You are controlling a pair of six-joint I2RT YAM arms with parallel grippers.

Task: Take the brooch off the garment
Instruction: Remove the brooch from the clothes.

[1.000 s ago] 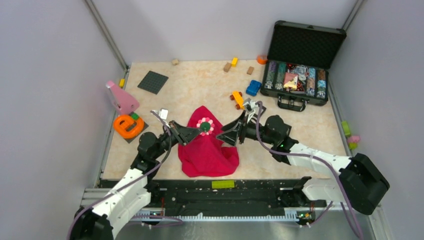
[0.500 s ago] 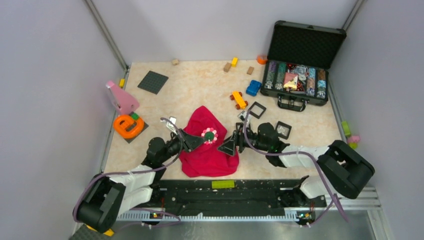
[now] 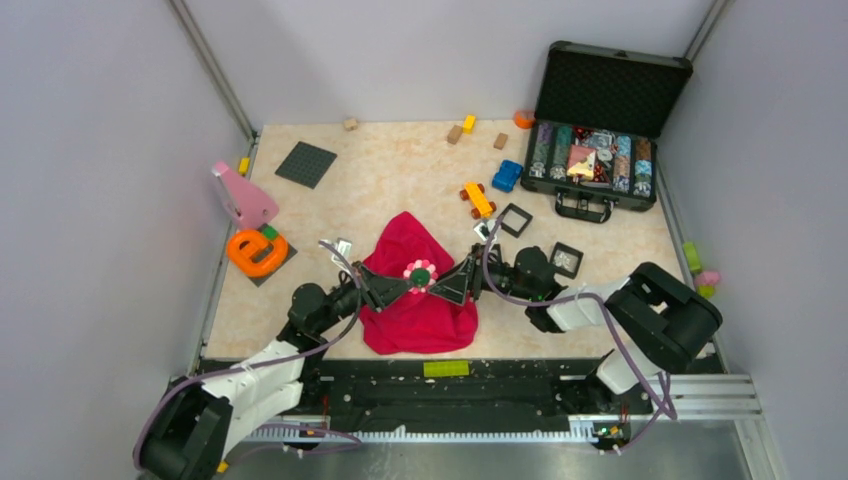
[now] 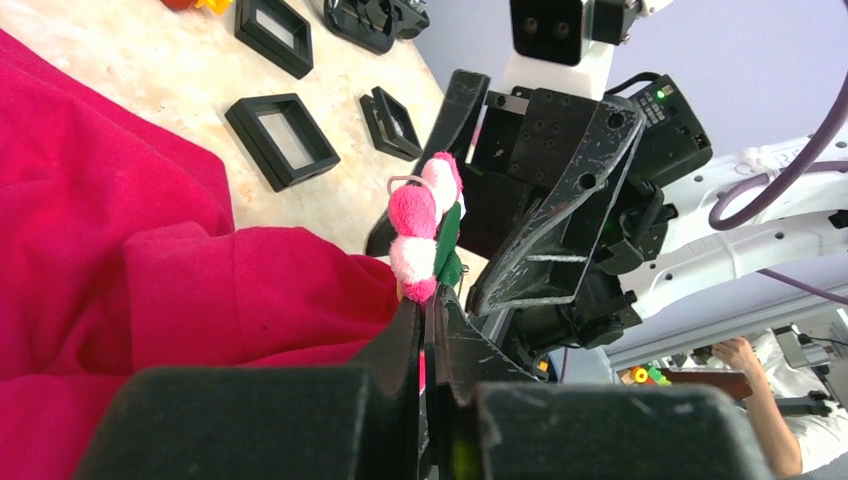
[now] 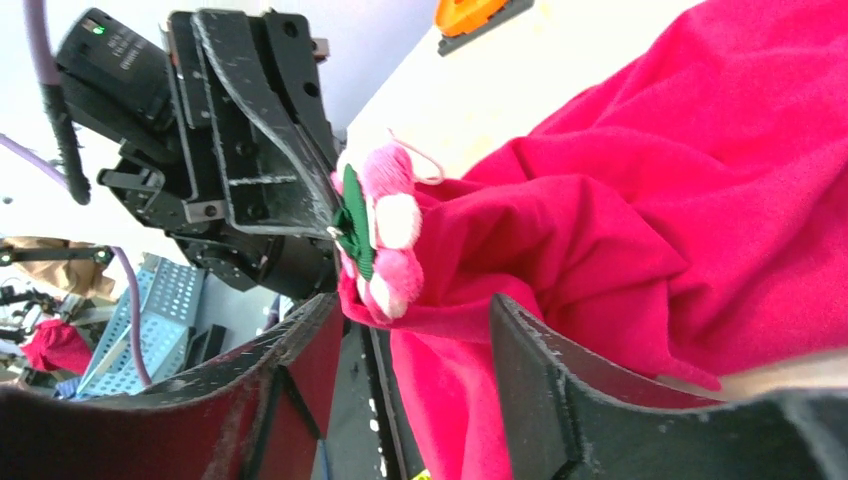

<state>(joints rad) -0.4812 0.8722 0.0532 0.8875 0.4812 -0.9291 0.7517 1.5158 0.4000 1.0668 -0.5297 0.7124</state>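
The crimson garment [image 3: 418, 310] lies bunched near the table's front edge. The brooch [image 3: 420, 272], a pink-and-white flower with a green centre, is held in the air above it. My left gripper [image 3: 397, 285] is shut on the brooch [image 4: 425, 232] itself; a sliver of red shows between its fingers [image 4: 405, 330]. From the right, my right gripper [image 3: 447, 283] stands open. Its two fingers [image 5: 530, 340] are beside the brooch [image 5: 388, 235], without pressing on it.
An open black case [image 3: 600, 150] of chips stands at the back right. Two black square frames [image 3: 515, 220], an orange toy car [image 3: 477, 198] and a blue one [image 3: 507, 176] lie behind the garment. An orange ring toy [image 3: 256, 251], a pink piece [image 3: 243, 196] and a dark baseplate [image 3: 305, 163] sit left.
My right gripper has come in lower, up to the brooch. The left gripper, still shut on the brooch, has shifted slightly toward the front with it.
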